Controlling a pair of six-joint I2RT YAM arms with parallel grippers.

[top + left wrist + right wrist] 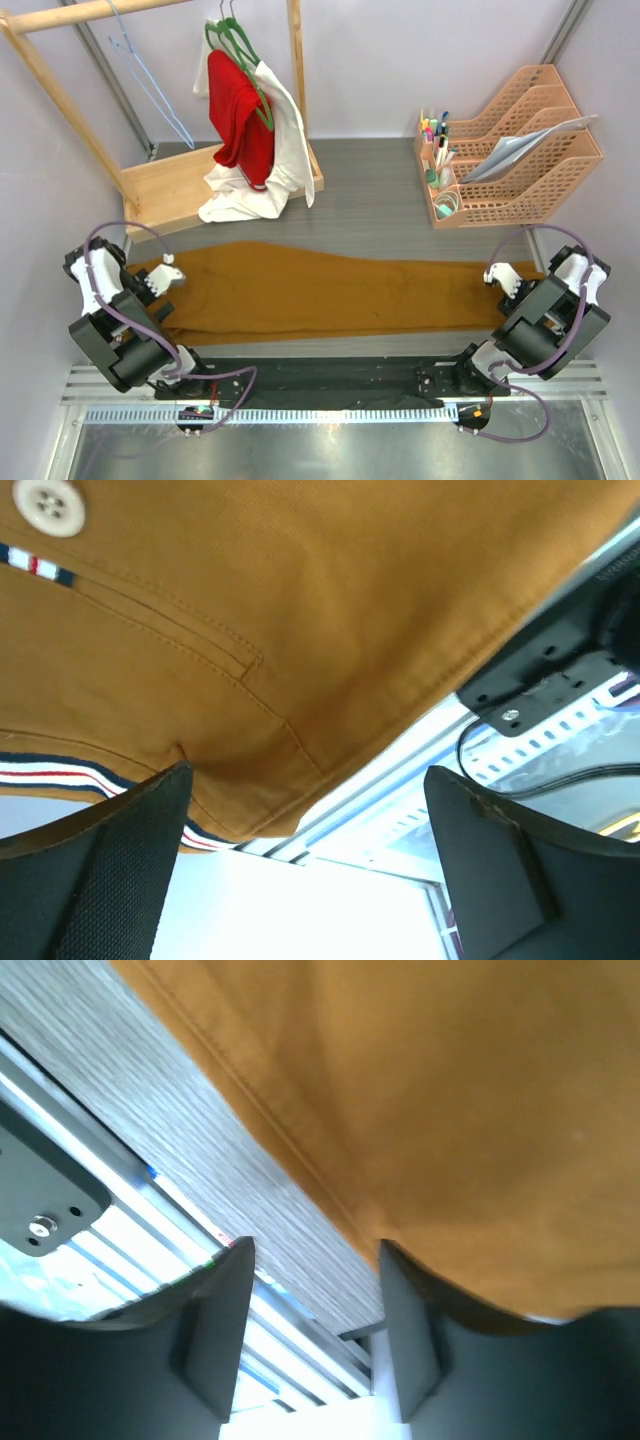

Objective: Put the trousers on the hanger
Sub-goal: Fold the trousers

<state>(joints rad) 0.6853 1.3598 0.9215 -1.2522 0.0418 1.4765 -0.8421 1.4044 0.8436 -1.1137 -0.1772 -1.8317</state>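
Observation:
The mustard-brown trousers (300, 290) lie flat across the table, waist at the left and leg ends at the right. My left gripper (168, 278) sits at the waist end. In the left wrist view it (305, 820) is open, with nothing between the fingers, and the striped waistband of the trousers (300, 610) lies just beyond them. My right gripper (500, 278) is at the leg ends. Seen from the right wrist it (315, 1300) is open, and the trousers (450, 1110) hem lies beyond the fingertips. The light-blue wire hanger (150, 80) hangs from the wooden rail at the back left.
A wooden clothes rack (60, 100) with a flat base (170, 185) stands at the back left. Green hangers on it carry a red garment (240, 120) and a white garment (285, 150). A peach file organizer (530, 150) and a pen holder (437, 150) stand at the back right.

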